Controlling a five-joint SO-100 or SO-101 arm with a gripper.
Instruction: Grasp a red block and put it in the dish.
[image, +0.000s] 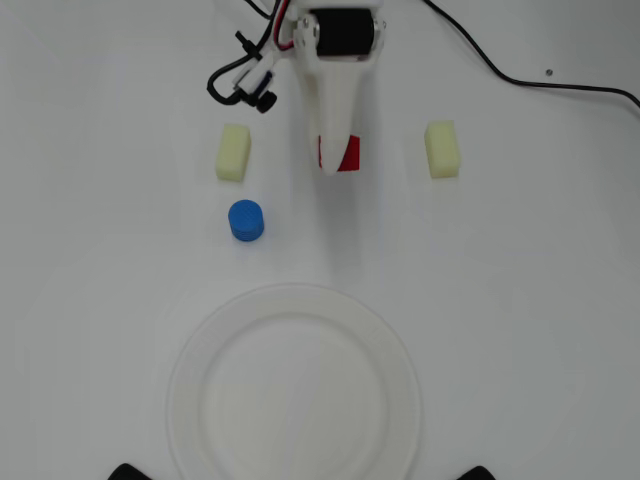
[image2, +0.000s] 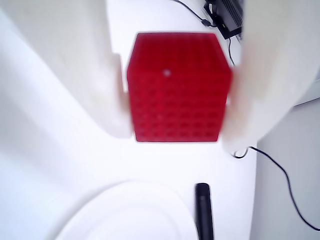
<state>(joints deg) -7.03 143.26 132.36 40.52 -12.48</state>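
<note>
Red block (image2: 176, 87): it sits between the two white fingers (image2: 85, 75) in the wrist view, its dimpled face square to that camera. In the overhead view only a red sliver (image: 346, 154) shows beside the arm, between the two pale yellow blocks and well apart from the dish.
Tool (image: 331, 160): your fingers press the block's left and right sides, so it reads as clamped on the cube. You cannot tell from these views whether the block is lifted off the tabletop (image: 520, 300).
Step in hand: the grasp looks made; the carry to the dish looks not yet begun.
Next move: you probably need a lift clear of the tabletop, then a reach toward the dish (image: 192, 352), which lies at the bottom of the overhead view.
Orientation: the block is a cube, so it has no long axis; its edges run parallel to the fingers.
Nearby: the blue cylinder (image: 246, 220) stands left of your path, near one yellow block (image: 233, 152); the other yellow block (image: 442, 149) lies to the right.
</note>
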